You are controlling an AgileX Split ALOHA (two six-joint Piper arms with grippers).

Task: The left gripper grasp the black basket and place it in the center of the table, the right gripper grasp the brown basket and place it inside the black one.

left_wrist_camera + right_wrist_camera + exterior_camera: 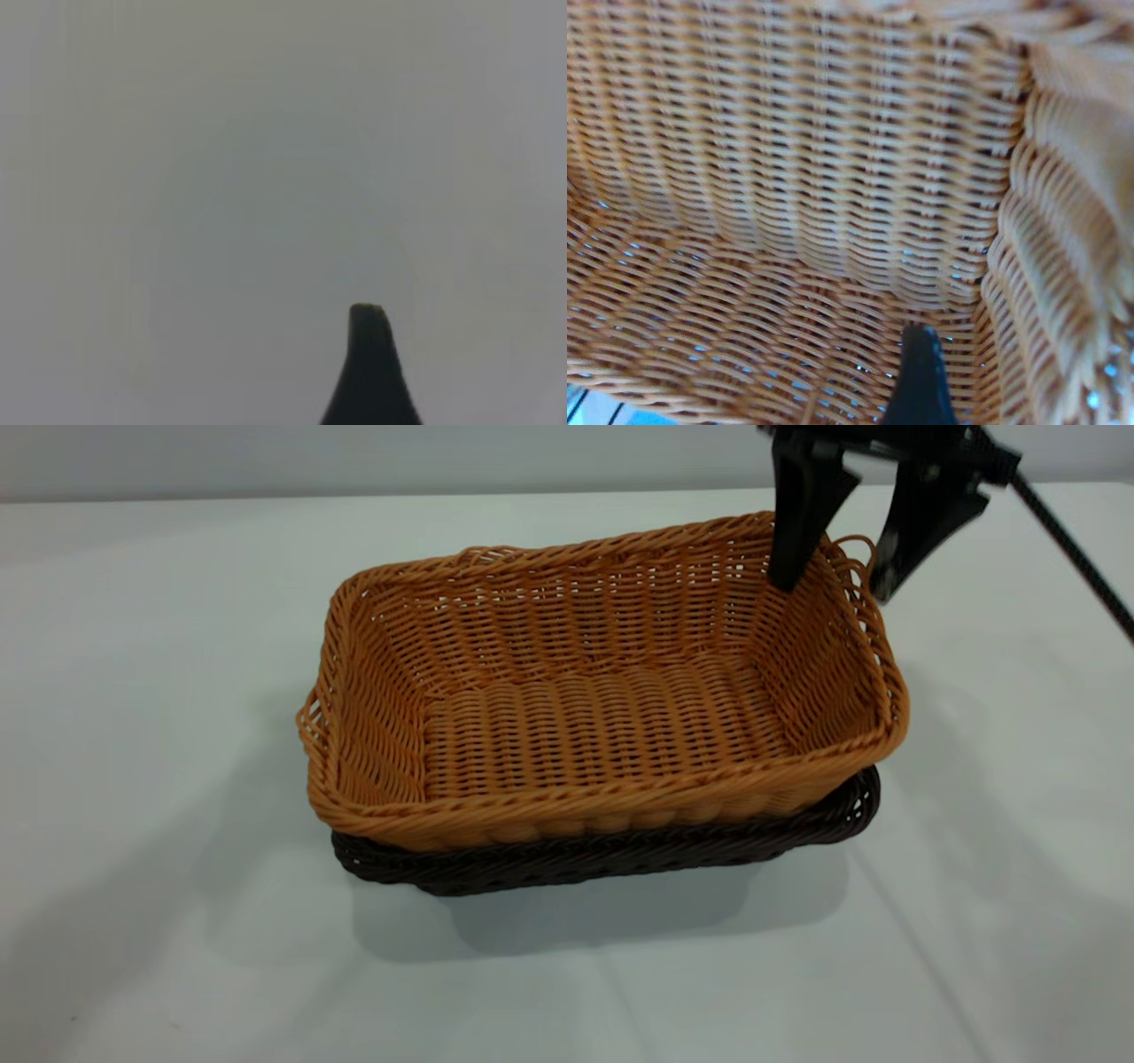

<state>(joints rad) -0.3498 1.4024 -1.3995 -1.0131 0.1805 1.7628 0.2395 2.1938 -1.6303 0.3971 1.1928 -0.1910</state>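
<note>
- The black basket (620, 850) sits on the white table (159, 779). Only its front rim and right corner peek out.
- The brown basket (602, 700) sits inside the black basket, a bit tipped, and hides most of it.
- The right gripper (828, 589) is at the brown basket's far right corner. Its fingers are spread apart, one inside the wall, one outside by the loop handle (855, 558). They hold nothing.
- The left wrist view shows one black finger (370, 372) over plain white; I cannot tell if that gripper is open.
</note>
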